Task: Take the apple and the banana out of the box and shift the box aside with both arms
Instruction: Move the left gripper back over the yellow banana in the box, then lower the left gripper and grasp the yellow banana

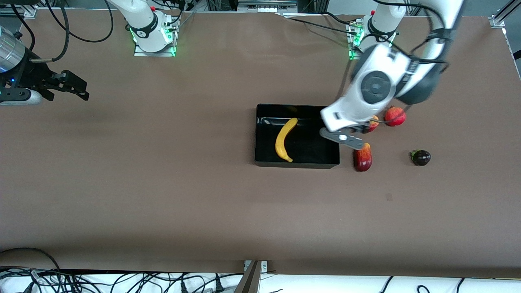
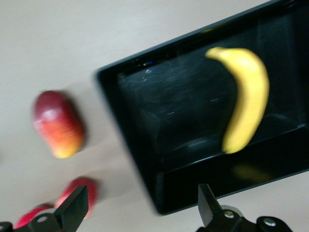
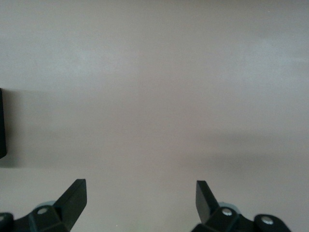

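Yellow curved banana [image 1: 285, 139] lying inside black open box [image 1: 297, 164], small red apple [image 1: 372, 123] just beside box

The front view looks down steeply from high across the table [image 1: 163, 203], facing the two arm bases along its top edge and taking in nearly the whole tabletop. The left wrist view hangs close above the black box [image 2: 145, 159] and banana [image 2: 248, 96], which the front view also shows [image 1: 260, 138] [image 1: 283, 140]. The right wrist view faces bare tabletop, from high up.
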